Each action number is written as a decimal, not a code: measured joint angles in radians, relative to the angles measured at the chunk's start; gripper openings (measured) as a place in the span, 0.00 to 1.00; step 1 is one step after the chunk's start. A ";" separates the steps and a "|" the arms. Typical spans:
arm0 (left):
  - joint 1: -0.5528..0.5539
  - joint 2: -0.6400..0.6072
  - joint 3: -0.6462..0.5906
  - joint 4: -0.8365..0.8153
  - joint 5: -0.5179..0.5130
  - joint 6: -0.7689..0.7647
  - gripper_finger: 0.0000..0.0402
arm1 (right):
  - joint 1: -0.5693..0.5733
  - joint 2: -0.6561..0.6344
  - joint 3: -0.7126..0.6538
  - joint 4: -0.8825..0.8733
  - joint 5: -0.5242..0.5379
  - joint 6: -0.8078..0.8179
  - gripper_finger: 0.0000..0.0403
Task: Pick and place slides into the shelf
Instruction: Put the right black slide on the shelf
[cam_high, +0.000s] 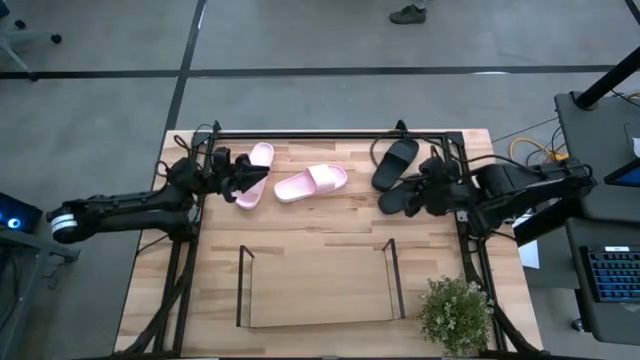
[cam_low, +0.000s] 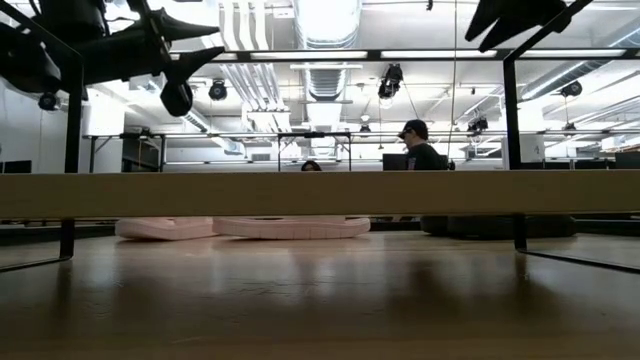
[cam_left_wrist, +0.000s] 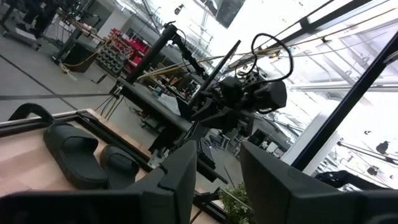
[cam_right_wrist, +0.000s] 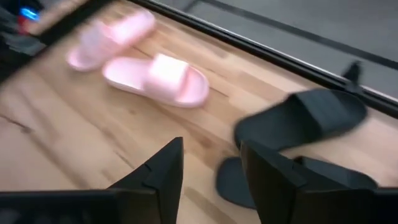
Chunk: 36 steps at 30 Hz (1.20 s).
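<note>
a: high view — why do both arms sit at the far end of the desk (cam_high: 330, 235)?
b: the slides are all there. left claw (cam_high: 240, 181), parted and empty, hangs over one pink slide (cam_high: 255, 174); the other pink slide (cam_high: 311, 183) lies just beside it. right claw (cam_high: 425, 190), parted, holds nothing, over the black slides (cam_high: 396, 172).
a: and the shelf (cam_high: 318, 288)?
b: well in front of both claws, unfilled. pale wood desk, a plant (cam_high: 455, 312), a grey-floored open workshop.

Bright overhead light; ceiling glare; right wrist view motion-blurred.
</note>
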 joint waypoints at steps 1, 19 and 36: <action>0.000 -0.004 0.000 0.002 0.000 0.000 0.27 | -0.004 0.023 0.019 -0.039 0.000 0.022 0.36; -0.001 0.022 -0.001 0.000 0.015 0.001 0.27 | -0.293 0.302 0.160 -0.359 -0.343 -0.046 0.42; -0.001 0.039 -0.001 0.001 0.027 0.002 0.27 | -0.418 0.583 0.160 -0.387 -0.344 -0.238 0.58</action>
